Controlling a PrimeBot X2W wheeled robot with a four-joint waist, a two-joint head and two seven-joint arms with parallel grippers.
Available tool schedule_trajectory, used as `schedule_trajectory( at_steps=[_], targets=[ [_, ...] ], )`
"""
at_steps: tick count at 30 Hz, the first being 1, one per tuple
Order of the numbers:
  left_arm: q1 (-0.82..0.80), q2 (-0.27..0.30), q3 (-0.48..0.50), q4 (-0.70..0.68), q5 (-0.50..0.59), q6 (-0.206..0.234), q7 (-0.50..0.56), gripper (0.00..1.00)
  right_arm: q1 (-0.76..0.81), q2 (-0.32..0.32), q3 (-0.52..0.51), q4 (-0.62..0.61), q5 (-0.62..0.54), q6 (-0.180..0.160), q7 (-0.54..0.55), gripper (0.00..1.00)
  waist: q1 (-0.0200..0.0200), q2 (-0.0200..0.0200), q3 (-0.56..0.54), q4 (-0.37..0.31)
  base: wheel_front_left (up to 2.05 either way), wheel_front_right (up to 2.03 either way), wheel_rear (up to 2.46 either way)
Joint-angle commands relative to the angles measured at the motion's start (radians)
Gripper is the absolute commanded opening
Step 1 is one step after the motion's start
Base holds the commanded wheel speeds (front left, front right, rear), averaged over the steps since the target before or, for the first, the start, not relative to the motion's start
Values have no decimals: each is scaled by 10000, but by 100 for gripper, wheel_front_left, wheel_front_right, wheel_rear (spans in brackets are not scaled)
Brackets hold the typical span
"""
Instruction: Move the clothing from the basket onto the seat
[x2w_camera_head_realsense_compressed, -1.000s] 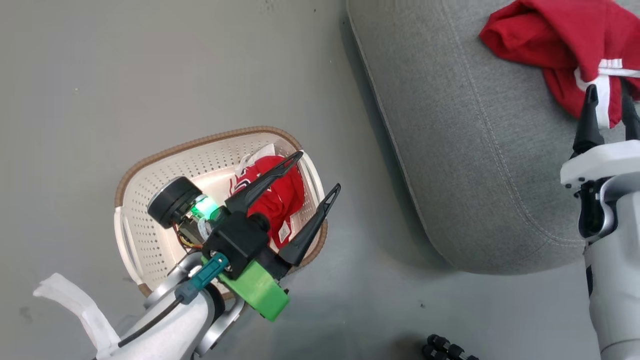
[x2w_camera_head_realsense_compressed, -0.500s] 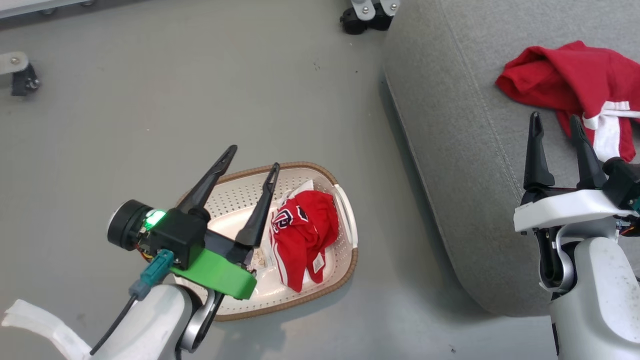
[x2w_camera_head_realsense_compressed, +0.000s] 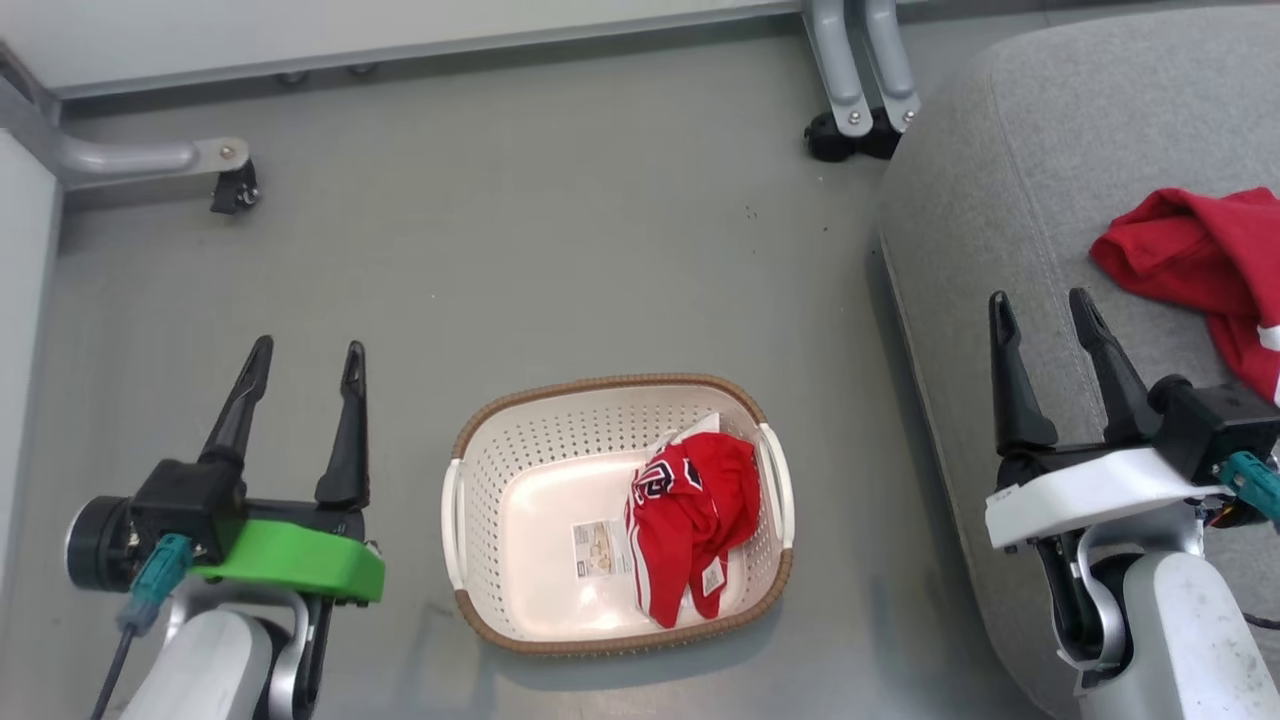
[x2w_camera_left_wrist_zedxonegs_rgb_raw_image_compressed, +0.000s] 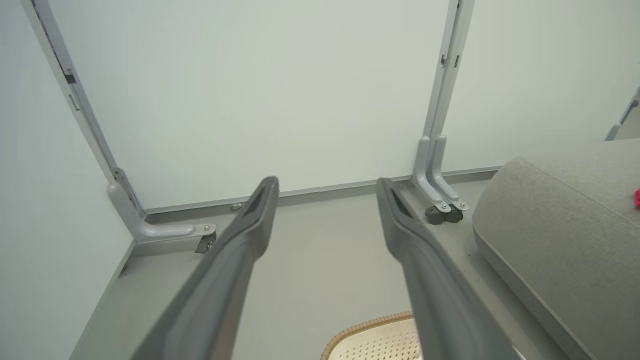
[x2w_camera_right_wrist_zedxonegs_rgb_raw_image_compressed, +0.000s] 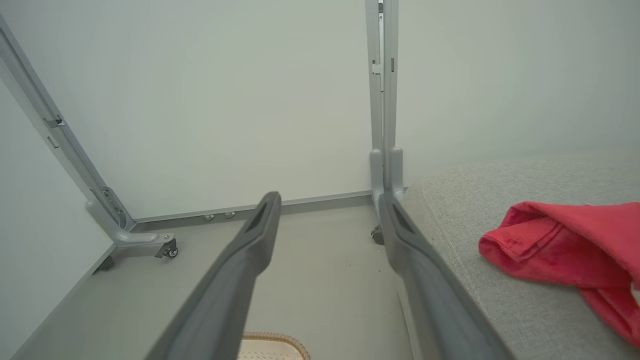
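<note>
while one red garment (x2w_camera_head_realsense_compressed: 1190, 250) already lies on the seat (x2w_camera_head_realsense_compressed: 1000, 150), toward 3 o'clock in the head view, the red jersey (x2w_camera_head_realsense_compressed: 690, 510) is still bunched inside the basket (x2w_camera_head_realsense_compressed: 600, 383), against its 3 o'clock wall, with a paper label (x2w_camera_head_realsense_compressed: 598, 548) bare on the basket's bottom just beside it at 9 o'clock. the basket stands on the grey floor (x2w_camera_head_realsense_compressed: 500, 250), near the seat's edge but apart from it. the left pincer (x2w_camera_head_realsense_compressed: 307, 345) hovers over the floor at about 10 o'clock of the basket, its fingers spread fairly wide and holding nothing. the right pincer (x2w_camera_head_realsense_compressed: 1038, 296) hangs over the seat's near edge at about 2 o'clock of the basket, likewise parted and empty, apart from the garment there. by my reading the task is half done and the step in hand is the second pick. the next move calls for one pincer to come over the basket, drop between its walls and close on a thick fold of the jersey, not on the perforated wall. loose fabric may snag the rim when lifted.
</note>
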Motion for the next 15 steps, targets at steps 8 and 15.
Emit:
schedule_trajectory(
  at_steps=[8,15],
  targets=[
    [1456,-171,983,29,233,0,-37,100,1090,-12,202,-408,83,-5,473,100,1,0,-1362,458,0,0,0],
    [2415,-288,1215,137,401,-143,-39,100,1914,-12,367,-653,5,-5,885,100,1,0,-2076,348,0,0,0]
  ],
)
